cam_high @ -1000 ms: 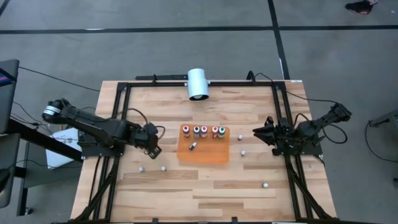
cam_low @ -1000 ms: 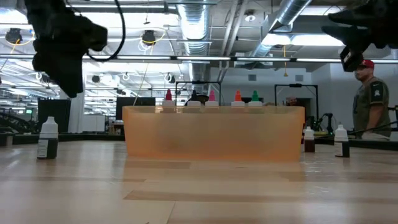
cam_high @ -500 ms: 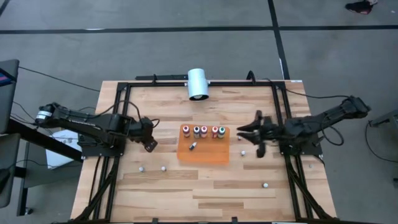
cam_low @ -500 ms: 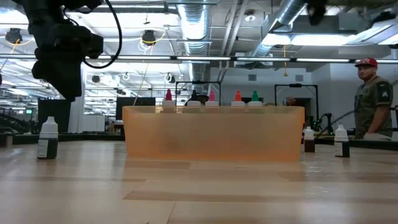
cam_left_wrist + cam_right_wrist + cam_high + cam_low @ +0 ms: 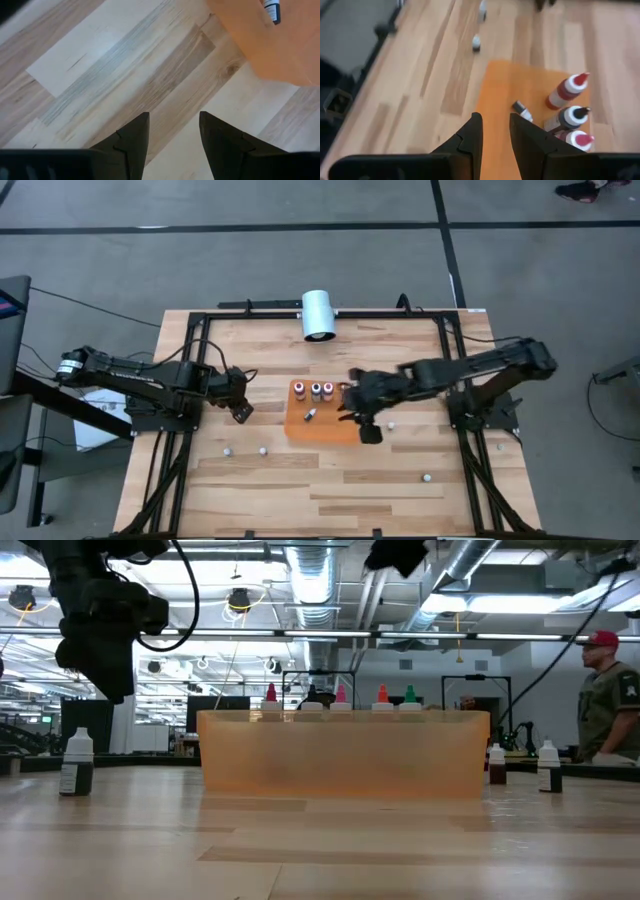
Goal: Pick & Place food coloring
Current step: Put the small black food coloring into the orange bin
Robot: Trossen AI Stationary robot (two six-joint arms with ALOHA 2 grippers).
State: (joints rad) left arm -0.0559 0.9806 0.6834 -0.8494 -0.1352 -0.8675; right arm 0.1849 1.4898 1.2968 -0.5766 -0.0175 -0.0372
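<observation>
Box point(image 5: 325, 425) taken as landmark: raised orange rectangle at mid-table. Bottles point(image 5: 320, 390) stand upright in a row along its far edge, caps up; the low view shows red, pink, orange and green tips above the box's near edge. One small bottle point(image 5: 310, 415) lies on its side on the box, just in front of the row. Judged: the row is the sorted set, and the tipped one needs righting or re-placing.

Right gripper point(image 5: 362, 416) hangs over the box's right end, arm stretched across from the right side of the table. Its wrist view looks down on the row and the fallen bottle, fingers point(image 5: 470, 137) parted by a narrow gap, nothing between them. Judged: positioned above for a descent onto a bottle, the gap narrow to suit a thin body.

Left gripper point(image 5: 240, 402) sits just off the box's left edge, low over bare wood. Fingers point(image 5: 135, 140) apart, empty; the box's corner and the tipped bottle show ahead of it. Judged: waiting clear so the arms do not cross.

Loose bottles point(image 5: 263, 450) stand on the table point(image 5: 400, 480) in front of and to the right of the box, well apart, not yet placed.
</observation>
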